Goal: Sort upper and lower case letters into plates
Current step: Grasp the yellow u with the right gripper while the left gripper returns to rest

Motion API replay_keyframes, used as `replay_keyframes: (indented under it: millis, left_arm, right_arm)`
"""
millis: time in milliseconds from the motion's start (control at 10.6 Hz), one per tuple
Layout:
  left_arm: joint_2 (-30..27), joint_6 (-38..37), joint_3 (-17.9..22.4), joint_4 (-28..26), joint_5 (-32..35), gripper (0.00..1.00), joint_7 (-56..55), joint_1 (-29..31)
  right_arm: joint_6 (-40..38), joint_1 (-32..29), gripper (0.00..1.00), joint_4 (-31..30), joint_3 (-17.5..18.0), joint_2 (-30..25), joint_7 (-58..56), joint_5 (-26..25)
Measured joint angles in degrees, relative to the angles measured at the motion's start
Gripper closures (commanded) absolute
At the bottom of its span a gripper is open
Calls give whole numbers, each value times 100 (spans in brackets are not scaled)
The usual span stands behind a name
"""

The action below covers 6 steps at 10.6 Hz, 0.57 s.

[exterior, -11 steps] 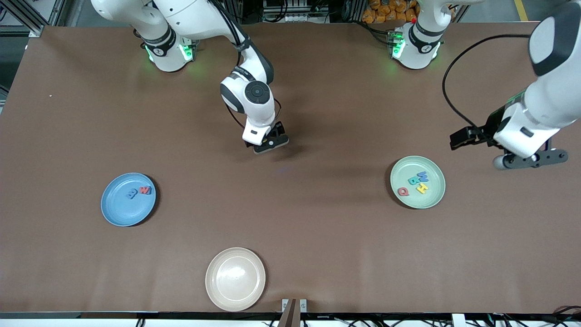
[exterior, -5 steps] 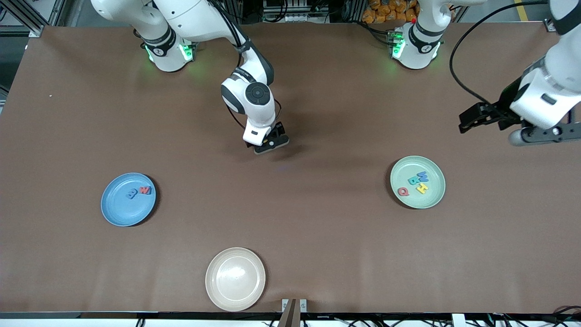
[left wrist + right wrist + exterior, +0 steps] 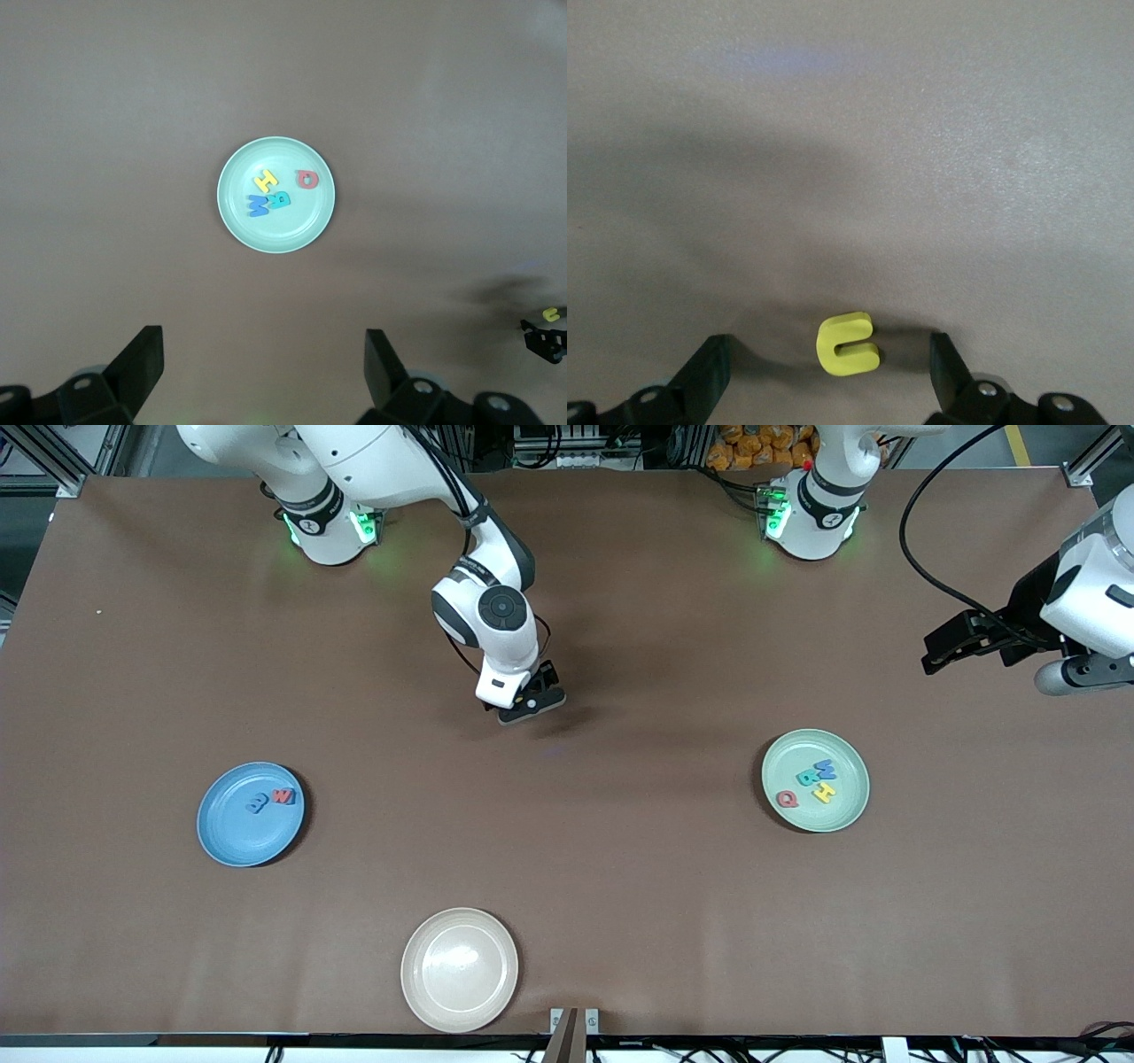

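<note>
My right gripper [image 3: 529, 701] hangs low over the middle of the table, open, with a small yellow letter [image 3: 847, 344] lying on the table between its fingers [image 3: 713, 359]; nothing touches it. The blue plate [image 3: 232, 841] toward the right arm's end holds a blue letter [image 3: 258, 803] and a red letter [image 3: 283, 796]. The mint green plate [image 3: 828, 819] toward the left arm's end holds several letters, among them a yellow H [image 3: 265, 181] and a red Q [image 3: 306, 179]. My left gripper [image 3: 264, 354] is open and empty, high above the table's end.
A beige-cream plate [image 3: 459, 969] sits empty near the table's front edge, nearer the camera than the right gripper. The left wrist view looks down on the mint plate [image 3: 275, 235] and shows the right gripper [image 3: 545, 336] far off.
The left arm has risen. The right gripper has barely moved.
</note>
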Motion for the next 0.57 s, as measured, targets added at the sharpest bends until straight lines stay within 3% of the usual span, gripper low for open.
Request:
replay_keyframes:
  millis: [94,566]
  left_arm:
    - [-2,-7,-6,4,109,0,0,-39]
    - [-67,-43,1,25,165,0,0,-135]
  right_arm:
    - [12,-29,99,5,22,-7,-2,0]
    - [-4,-190,100,13,134,-99,-24,0]
